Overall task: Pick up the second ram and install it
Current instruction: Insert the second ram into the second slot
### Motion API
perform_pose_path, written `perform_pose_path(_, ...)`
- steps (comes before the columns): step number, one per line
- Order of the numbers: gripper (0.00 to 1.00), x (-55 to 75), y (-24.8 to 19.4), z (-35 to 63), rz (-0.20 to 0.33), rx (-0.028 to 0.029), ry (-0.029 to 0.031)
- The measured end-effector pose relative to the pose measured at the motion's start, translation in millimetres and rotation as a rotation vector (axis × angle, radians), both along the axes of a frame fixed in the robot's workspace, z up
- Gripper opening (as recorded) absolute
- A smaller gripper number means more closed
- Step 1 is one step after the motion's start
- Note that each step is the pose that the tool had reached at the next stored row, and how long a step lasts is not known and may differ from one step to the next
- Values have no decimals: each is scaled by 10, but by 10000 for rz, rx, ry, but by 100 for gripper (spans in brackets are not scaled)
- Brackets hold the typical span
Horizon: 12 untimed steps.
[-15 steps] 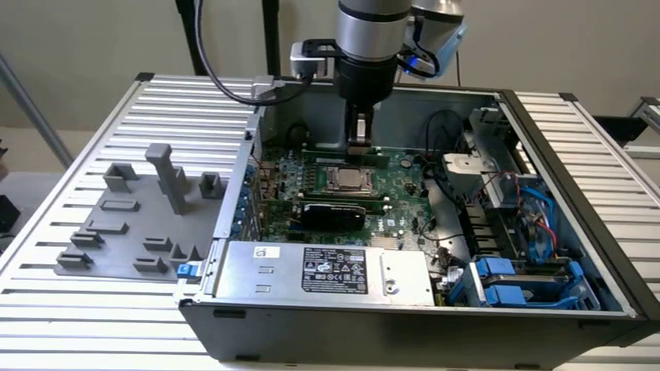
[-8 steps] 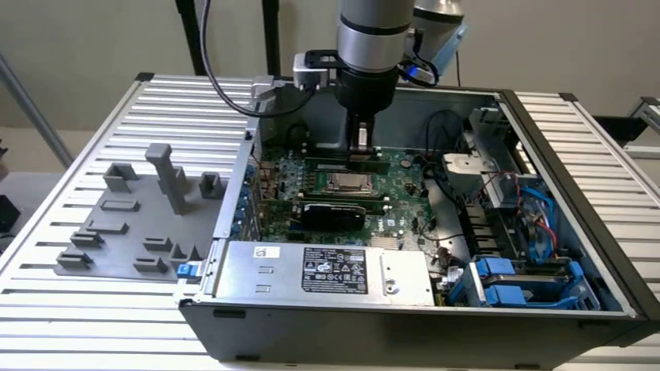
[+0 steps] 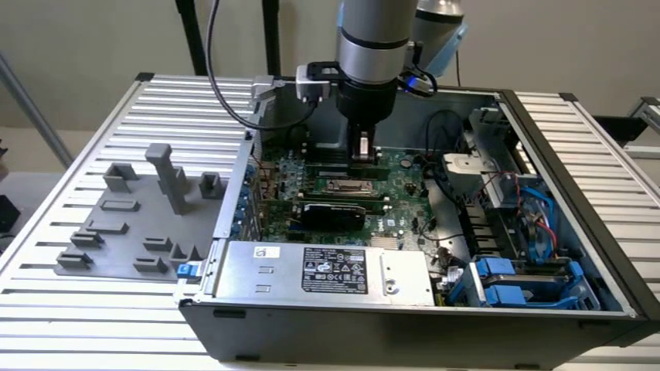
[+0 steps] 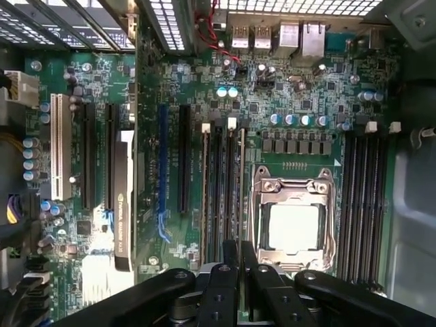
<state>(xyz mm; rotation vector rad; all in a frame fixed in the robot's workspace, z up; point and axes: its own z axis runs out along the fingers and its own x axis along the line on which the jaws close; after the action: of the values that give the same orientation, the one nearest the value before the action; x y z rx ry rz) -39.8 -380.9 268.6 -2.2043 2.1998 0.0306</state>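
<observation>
Black gripper fingers [image 4: 240, 251] were closed and empty near the second RAM stick [image 4: 241, 184], upright in one of the motherboard's slots [image 4: 218, 184] beside the CPU socket [image 4: 293, 226], one module [image 4: 204, 197] apparently seated, the second's installation seemingly unfinished.

You have one open computer case [image 3: 413, 332] around one processor [image 4: 293, 227]. Near the processor, you see two memory sticks [image 4: 204, 197] standing in their slots. Farther from it, you count one blue slot [image 4: 163, 150], one white slot [image 4: 60, 146] and one graphics card [image 4: 122, 211]. Well apart from the processor, outside the case, you have one grey holder tray [image 3: 129, 224].
</observation>
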Motion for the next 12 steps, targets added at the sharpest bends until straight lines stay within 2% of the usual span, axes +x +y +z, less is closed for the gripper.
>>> perform_pose_path(12, 0, -14, 0, -219, 16, 2, 0)
